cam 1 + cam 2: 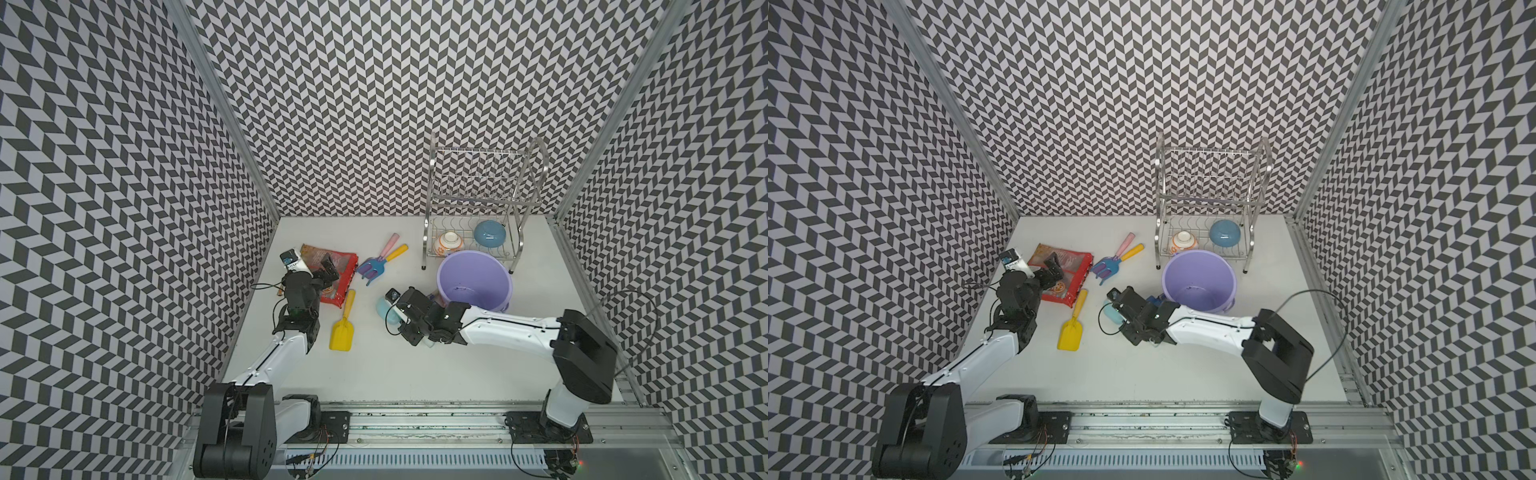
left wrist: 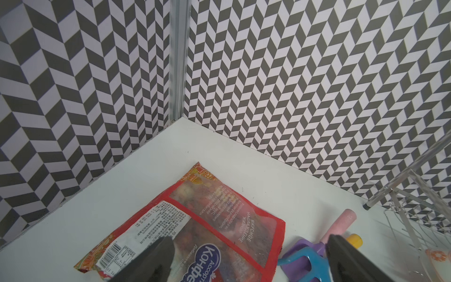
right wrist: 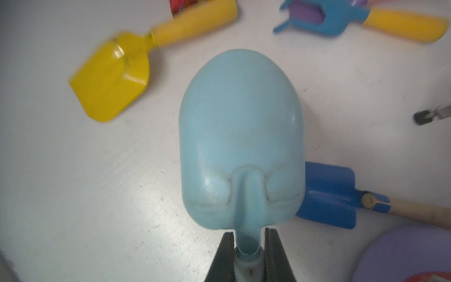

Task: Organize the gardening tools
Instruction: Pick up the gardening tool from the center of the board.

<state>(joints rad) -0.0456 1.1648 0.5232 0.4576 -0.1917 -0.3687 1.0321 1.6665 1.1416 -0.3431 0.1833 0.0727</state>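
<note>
Your right gripper (image 3: 249, 235) pinches the shovel (image 3: 240, 136) by its neck, at 8 o'clock of the bucket (image 1: 478, 272), which holds no tool yet. Your left gripper (image 2: 250, 240) hangs spread over the packet (image 2: 219, 219). Spade (image 1: 343, 330), rake (image 1: 377, 266), fork (image 1: 390, 246) and trowel (image 3: 327, 195) lie on the table (image 1: 415, 374). I judge all four are left to do.

The red packet (image 2: 207, 219) carries Cyrillic print: "Конфе…" and "Ассорти" on its blue oval (image 2: 207, 258), and "ВКУСНОЕ НАСЛАЖДЕНИЕ" in white beside that. The fine print on its barcode sticker (image 2: 151, 227) is too small to read.
</note>
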